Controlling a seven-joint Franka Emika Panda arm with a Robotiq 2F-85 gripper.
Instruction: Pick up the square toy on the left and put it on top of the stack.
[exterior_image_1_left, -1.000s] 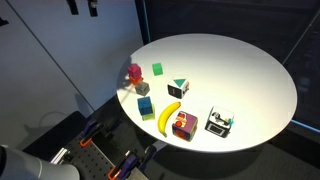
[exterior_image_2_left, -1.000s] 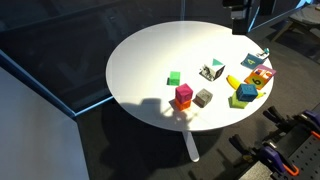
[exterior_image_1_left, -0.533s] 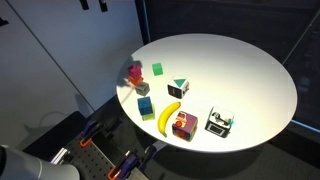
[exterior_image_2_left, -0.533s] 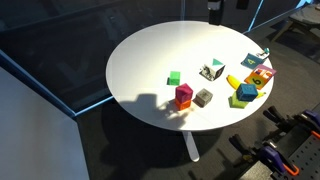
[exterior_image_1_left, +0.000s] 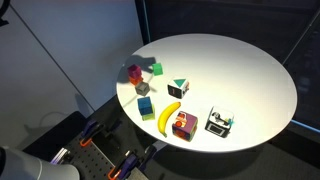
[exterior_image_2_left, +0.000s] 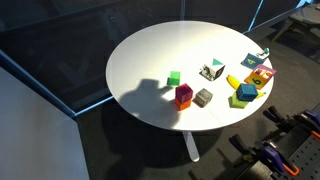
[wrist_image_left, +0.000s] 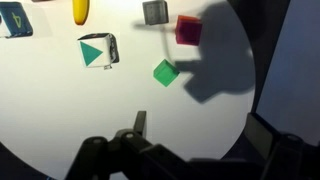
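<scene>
The small dark cube with a white face and green triangle (wrist_image_left: 98, 50) sits on the round white table (exterior_image_1_left: 235, 70), apart from the red block stack with its pinkish top (wrist_image_left: 187, 29). A plain green cube (wrist_image_left: 165, 73) lies between them. The gripper (wrist_image_left: 140, 128) hangs above, touching nothing. It shows only as a dark shape, but its jaws stand wide open.

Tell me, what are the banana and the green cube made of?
The banana looks like smooth plastic, a toy: even yellow, no marks. The green cube could be painted wood or plastic: flat faces, crisp edges, one solid colour. Hard to tell.
</scene>
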